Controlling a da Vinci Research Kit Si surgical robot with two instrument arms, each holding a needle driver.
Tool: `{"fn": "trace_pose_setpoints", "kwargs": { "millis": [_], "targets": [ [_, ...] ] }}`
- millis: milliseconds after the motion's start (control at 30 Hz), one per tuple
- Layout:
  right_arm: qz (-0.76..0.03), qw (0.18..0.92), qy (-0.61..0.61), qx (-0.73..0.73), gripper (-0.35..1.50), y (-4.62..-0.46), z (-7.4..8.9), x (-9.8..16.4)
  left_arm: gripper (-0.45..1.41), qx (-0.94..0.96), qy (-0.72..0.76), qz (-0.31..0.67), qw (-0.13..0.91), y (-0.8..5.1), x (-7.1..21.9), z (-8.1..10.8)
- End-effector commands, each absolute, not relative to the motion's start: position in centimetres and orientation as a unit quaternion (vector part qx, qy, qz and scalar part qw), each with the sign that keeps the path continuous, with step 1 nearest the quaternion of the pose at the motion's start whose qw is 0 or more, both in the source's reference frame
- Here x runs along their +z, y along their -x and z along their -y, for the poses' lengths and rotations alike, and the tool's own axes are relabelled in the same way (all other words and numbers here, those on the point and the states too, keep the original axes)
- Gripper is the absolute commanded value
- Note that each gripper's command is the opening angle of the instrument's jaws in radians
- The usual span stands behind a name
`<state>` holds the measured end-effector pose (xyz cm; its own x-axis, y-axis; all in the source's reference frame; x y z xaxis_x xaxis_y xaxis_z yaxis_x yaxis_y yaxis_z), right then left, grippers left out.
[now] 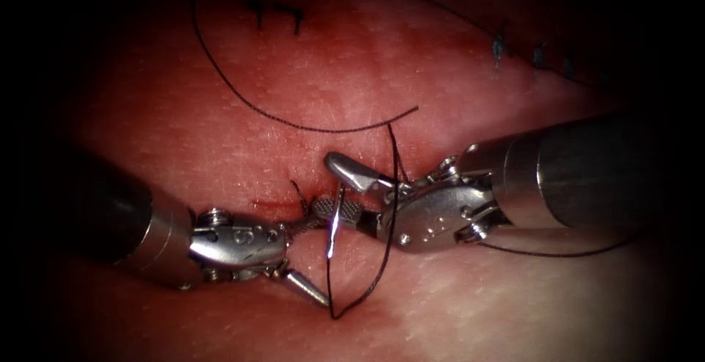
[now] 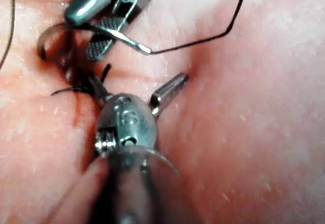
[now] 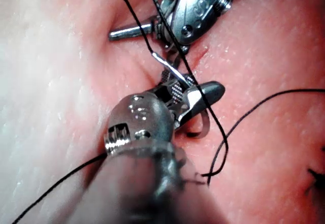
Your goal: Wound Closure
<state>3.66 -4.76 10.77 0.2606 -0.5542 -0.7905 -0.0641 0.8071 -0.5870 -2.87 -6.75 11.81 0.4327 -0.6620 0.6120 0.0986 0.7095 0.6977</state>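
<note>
My right tool (image 1: pixel 345 189) has its jaws wide apart w/ the needle (image 1: pixel 335 222) lying across the lower ribbed jaw near its thread end, not clamped. My left tool (image 1: pixel 312 255) is spread wide too, holding nothing; one jaw reaches toward the needle at the cut (image 1: pixel 294 202). Needle's curved front sits in the tissue (image 1: pixel 470 310) at the cut, thread end out. Thread (image 1: pixel 367 288) loops below and over the right tool.

A stamped mark like "S" or "15", not surely legible, stands on the left arm's shiny steel tool (image 2: pixel 127 120).
</note>
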Motion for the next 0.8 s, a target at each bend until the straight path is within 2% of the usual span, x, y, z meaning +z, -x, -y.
{"fn": "trace_pose_setpoints", "kwargs": {
  "millis": [33,533,800],
  "targets": [
    [-0.586,0.75,0.254,-0.174,-0.35,-3.72,4.79,10.87,0.98,-0.24,-0.298,0.475,0.792,2.91,11.85,6.86],
    [-0.643,0.714,0.206,-0.185,-0.35,-3.69,4.52,11.07,0.98,-0.24,-0.298,0.475,0.792,2.93,11.84,6.87],
    [-0.682,0.709,0.123,-0.128,-0.35,-3.73,4.35,11.39,0.98,-0.241,-0.299,0.475,0.792,2.94,11.8,6.87]
  ]
}}
